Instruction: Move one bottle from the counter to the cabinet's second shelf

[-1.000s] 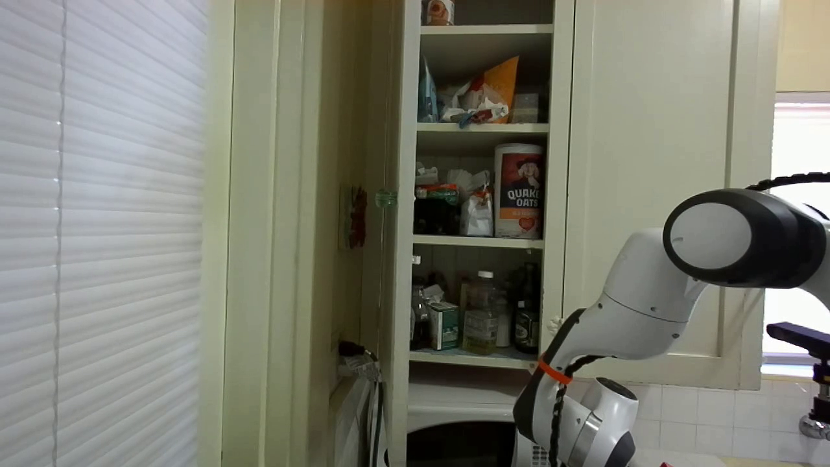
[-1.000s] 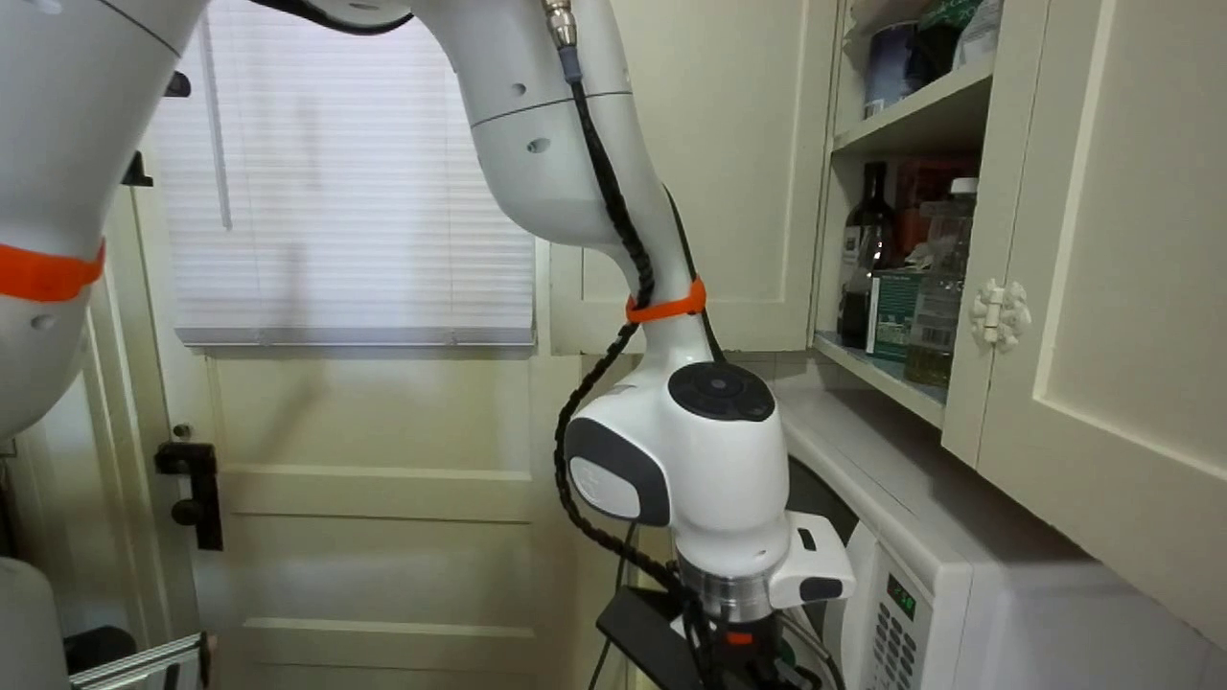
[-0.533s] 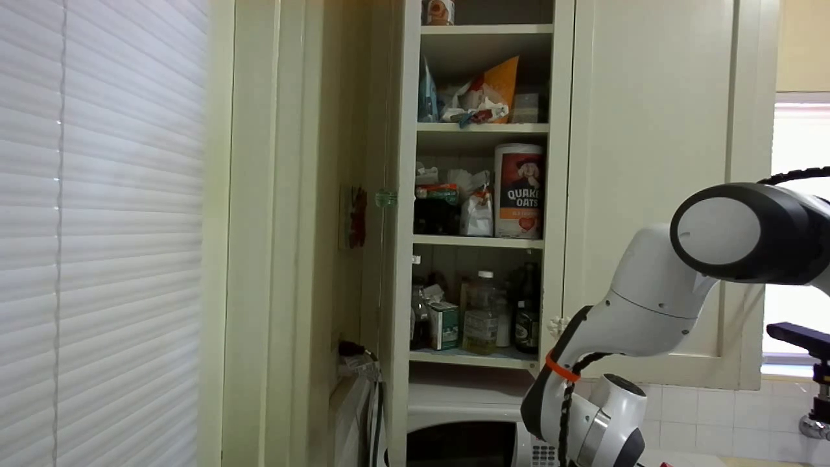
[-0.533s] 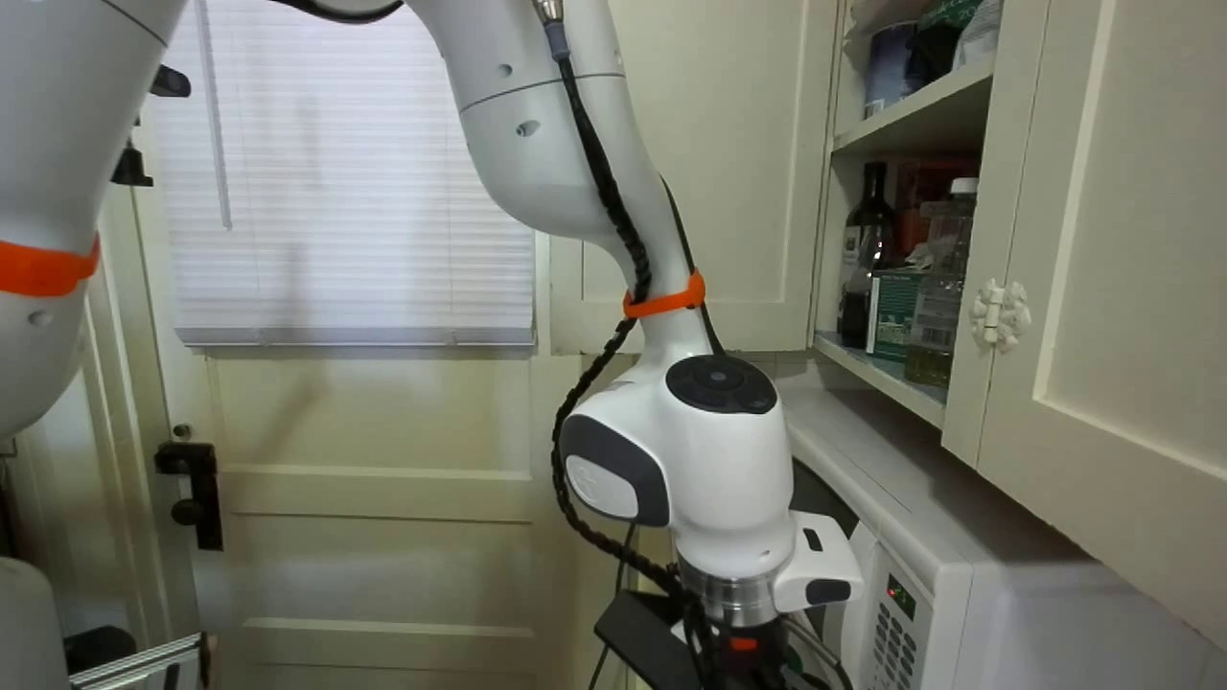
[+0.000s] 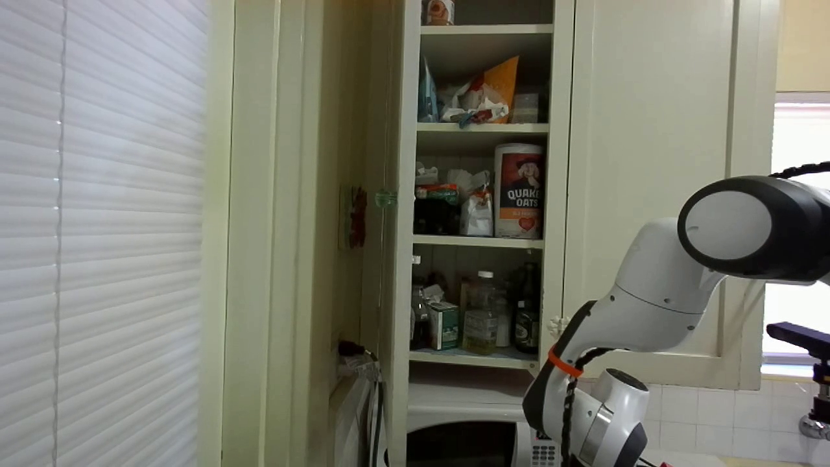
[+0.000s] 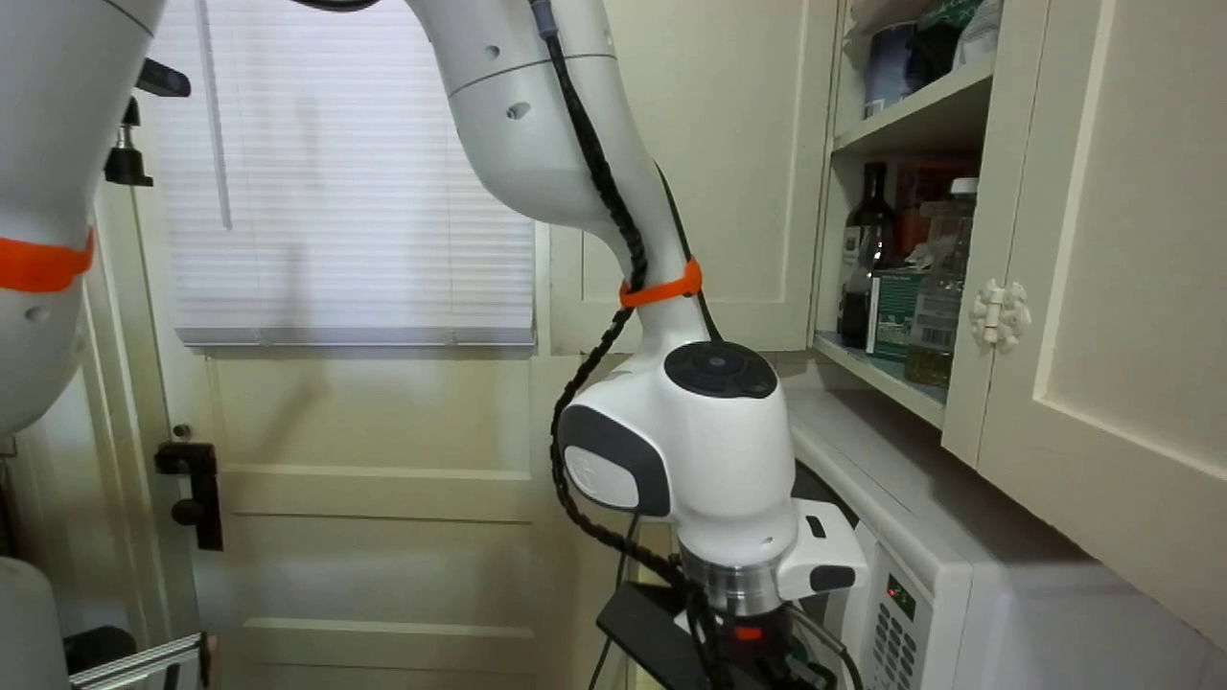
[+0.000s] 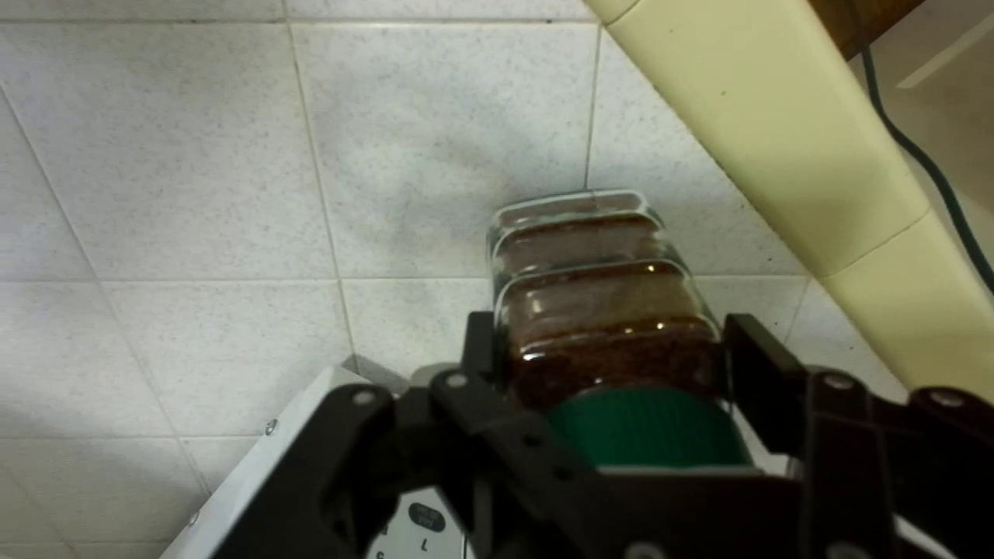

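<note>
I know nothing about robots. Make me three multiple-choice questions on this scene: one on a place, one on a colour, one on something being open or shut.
1. Where is the glass bottle in the wrist view?
A) Inside the microwave
B) Between the fingers of the gripper
C) Atop the microwave

2. What colour is its cap?
A) Green
B) White
C) Orange

3. How does the cabinet section holding the oats canister stand?
A) Shut
B) Curtained off
C) Open

1 B: a finger shows on each side of the bottle.
2 A: the wrist view shows it green.
3 C: its shelves show in both exterior views.
</note>
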`<action>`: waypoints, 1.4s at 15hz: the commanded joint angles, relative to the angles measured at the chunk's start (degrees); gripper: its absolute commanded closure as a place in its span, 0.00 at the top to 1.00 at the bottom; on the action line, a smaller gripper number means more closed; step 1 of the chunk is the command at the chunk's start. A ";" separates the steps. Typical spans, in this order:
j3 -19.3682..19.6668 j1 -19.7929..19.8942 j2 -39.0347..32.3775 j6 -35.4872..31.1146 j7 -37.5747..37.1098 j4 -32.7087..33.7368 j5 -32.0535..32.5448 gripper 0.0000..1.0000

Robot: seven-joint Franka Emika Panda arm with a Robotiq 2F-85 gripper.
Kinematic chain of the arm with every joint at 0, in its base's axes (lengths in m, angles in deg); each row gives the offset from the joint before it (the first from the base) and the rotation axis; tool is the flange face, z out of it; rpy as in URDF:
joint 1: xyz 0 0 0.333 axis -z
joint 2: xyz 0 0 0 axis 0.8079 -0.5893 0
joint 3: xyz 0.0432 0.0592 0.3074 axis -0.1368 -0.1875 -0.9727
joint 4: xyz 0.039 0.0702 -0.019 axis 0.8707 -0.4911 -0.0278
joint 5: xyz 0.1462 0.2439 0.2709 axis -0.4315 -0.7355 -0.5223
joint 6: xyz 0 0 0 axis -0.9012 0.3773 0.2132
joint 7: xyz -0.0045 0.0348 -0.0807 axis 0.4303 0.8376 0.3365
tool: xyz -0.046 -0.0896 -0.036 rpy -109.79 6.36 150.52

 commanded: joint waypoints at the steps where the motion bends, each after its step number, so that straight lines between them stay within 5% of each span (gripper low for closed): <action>1: 0.74 0.21 0.01 2.74 0.43 0.23 2.38 0.48; 13: -0.03 0.94 -3.38 5.01 3.87 2.59 2.44 0.48; 15: 0.44 0.38 -3.44 4.98 3.05 2.31 3.25 0.88; 17: 0.49 0.20 -3.20 5.01 2.96 2.02 3.86 1.00; 21: -0.15 0.33 -2.22 4.06 3.92 1.59 4.09 1.00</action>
